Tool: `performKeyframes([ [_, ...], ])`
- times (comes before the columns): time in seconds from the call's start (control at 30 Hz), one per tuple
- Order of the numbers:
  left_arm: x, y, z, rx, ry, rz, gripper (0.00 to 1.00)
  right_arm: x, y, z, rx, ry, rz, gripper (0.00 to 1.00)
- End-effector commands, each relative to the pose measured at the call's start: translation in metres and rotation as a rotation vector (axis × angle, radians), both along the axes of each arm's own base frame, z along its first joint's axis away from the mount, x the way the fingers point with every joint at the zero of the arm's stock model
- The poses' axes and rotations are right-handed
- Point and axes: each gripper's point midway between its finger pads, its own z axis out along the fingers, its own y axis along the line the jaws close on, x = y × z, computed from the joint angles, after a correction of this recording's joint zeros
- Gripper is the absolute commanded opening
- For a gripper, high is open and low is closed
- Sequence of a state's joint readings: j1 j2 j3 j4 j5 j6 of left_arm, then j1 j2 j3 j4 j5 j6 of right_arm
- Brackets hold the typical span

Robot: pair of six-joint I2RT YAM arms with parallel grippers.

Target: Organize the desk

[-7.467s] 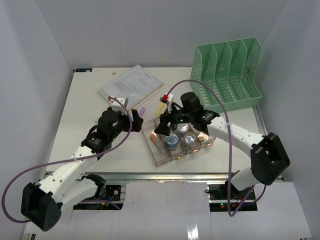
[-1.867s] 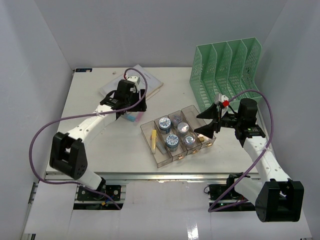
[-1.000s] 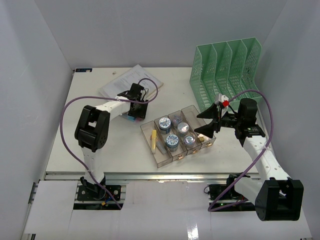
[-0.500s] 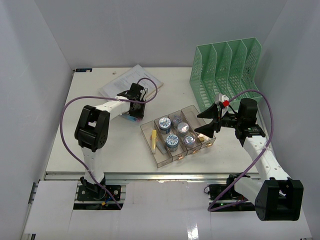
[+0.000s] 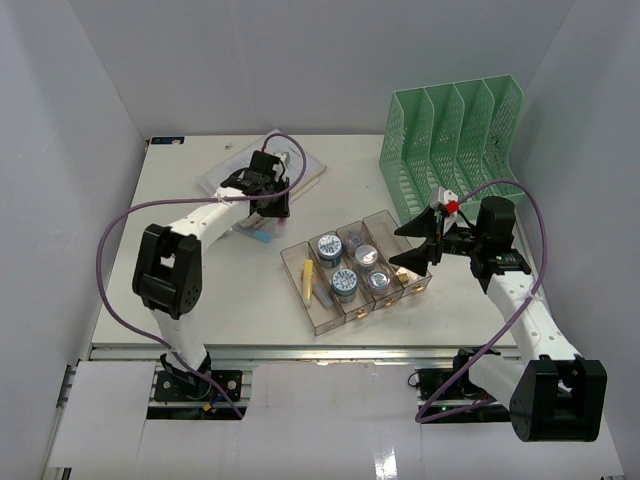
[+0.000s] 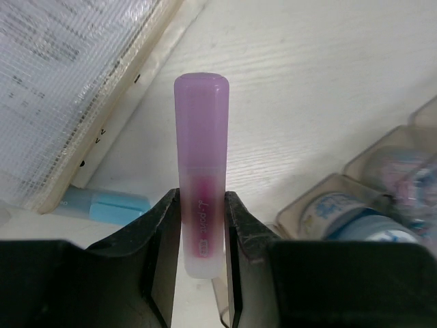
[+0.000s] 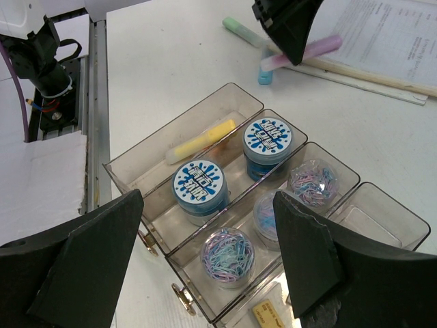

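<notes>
— Counter (image 5: 200, 290), white and square with a metal rail along its near edge: does it carry everything?

— Yes, it lies under both arms. The biggest thing on it is the mint-green file rack (image 5: 455, 150), standing upright at the far right corner, its slots side by side.

— And at the far left?

— A plastic sleeve of papers (image 6: 68, 82) lies flat there, partly hidden by the left arm from above.

— What about the clear tray (image 7: 136, 164)?

— It sits near the middle, angled, with four long compartments. The leftmost holds a yellow highlighter (image 7: 201, 142) lying lengthwise. The next holds two round tubs with blue-and-white patterned lids (image 7: 198, 184). The third holds clear tubs of coloured paper clips (image 7: 227, 249). In the rightmost a small tan piece (image 7: 266, 314) shows at the near end. I cannot tell what it is.

— The hands?

— The right hand (image 5: 397, 247) hangs above the tray's right end, fingers spread wide, gripping nothing. The left hand (image 6: 201, 198) has its fingers pressed on a purple highlighter (image 6: 201, 123), gripped at the base with the cap end pointing away, above the counter by the edge of the papers.

— Anything smaller?

— A blue highlighter (image 6: 106, 203) lies on the counter just beside the papers' edge, and a green highlighter (image 7: 242, 31) lies near it.
</notes>
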State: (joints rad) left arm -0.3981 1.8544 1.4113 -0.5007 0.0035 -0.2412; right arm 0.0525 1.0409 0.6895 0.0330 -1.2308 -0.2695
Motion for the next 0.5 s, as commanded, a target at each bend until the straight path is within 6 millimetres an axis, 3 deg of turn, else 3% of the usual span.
performKeyframes([
  [0.0,0.000,-0.014,0.097,-0.236,-0.170,0.021,0.18,0.004,-0.001,0.003,-0.001,-0.024,-0.004,0.83],
  [0.1,-0.018,-0.027,0.112,-0.372,-0.155,0.013,0.18,0.006,-0.002,0.001,-0.006,-0.016,-0.017,0.83],
  [0.23,-0.062,-0.045,0.105,-0.555,-0.042,-0.026,0.18,0.008,-0.002,0.001,-0.011,-0.012,-0.027,0.83],
  [0.4,-0.113,-0.050,0.084,-0.722,0.066,-0.010,0.17,0.008,-0.003,0.001,-0.012,-0.008,-0.029,0.83],
  [0.47,-0.128,-0.051,0.085,-0.782,0.089,-0.007,0.17,0.008,-0.003,0.000,-0.012,-0.007,-0.030,0.83],
])
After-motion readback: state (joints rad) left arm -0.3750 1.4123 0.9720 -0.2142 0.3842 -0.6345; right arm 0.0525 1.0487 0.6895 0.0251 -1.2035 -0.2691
